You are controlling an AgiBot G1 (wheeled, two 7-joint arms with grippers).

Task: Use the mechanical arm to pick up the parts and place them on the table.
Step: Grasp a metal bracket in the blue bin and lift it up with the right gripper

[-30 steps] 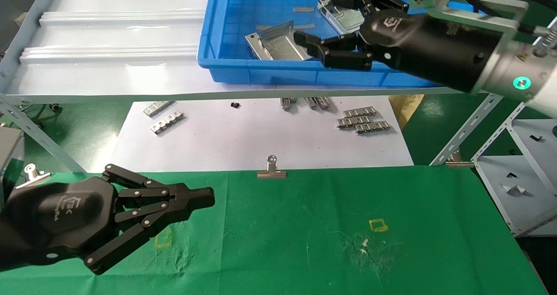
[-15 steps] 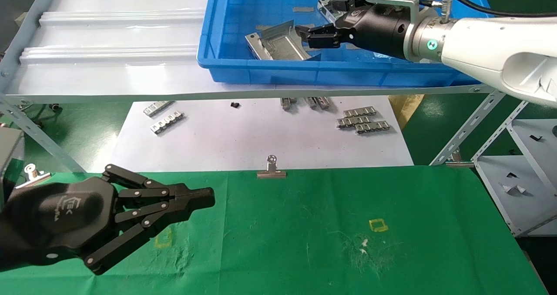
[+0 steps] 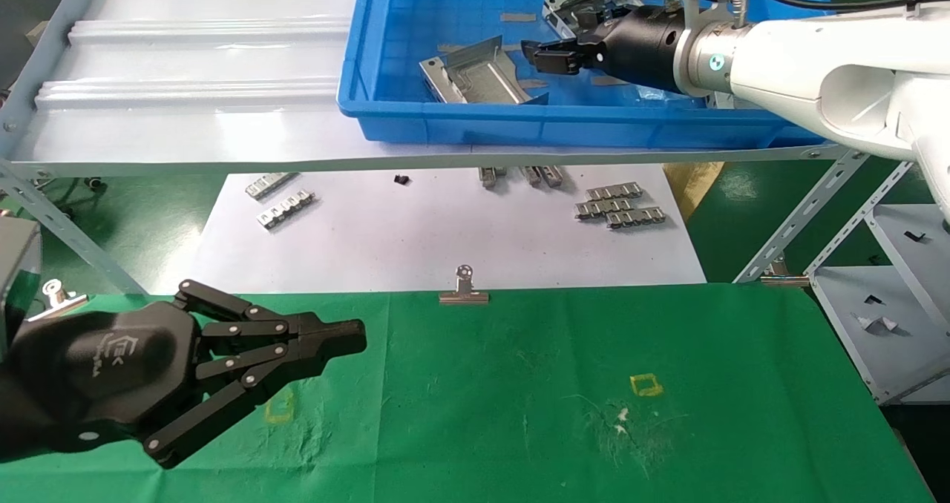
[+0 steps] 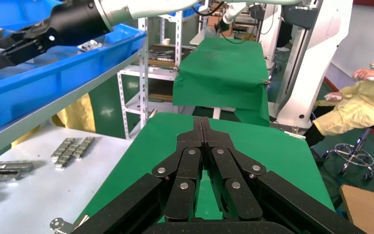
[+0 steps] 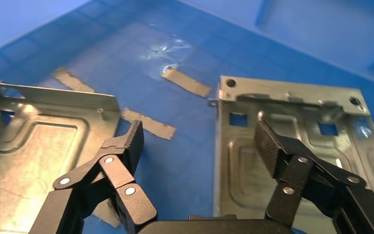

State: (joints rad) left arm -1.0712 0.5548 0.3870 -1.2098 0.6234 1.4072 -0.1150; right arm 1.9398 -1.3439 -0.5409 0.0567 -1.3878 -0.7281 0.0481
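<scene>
At least three silver-grey parts lie in the blue bin, two of them toward the left: one near its front wall (image 3: 475,76), one farther back (image 3: 571,4), partly hidden by my right gripper (image 3: 568,37). The right gripper is open and low between these two. In the right wrist view, this gripper (image 5: 199,134) straddles the edge of the farther part (image 5: 297,122). One finger is over that part and the other over blue floor, beside the nearer part (image 5: 39,146). My left gripper (image 3: 356,337) is shut and empty, parked over the green table (image 3: 594,340) at the left; its wrist view shows its tips (image 4: 200,122) together.
The blue bin (image 3: 445,128) stands on a raised white shelf. Below lie a white sheet (image 3: 445,243) with small ribbed metal strips (image 3: 620,206) and a binder clip (image 3: 463,288) at the cloth's edge. A grey metal rack (image 3: 883,303) stands at the right.
My right gripper has dropped into the bin and moved back, from above the front wall to low between two of the parts. It stays open. My left arm has not moved.
</scene>
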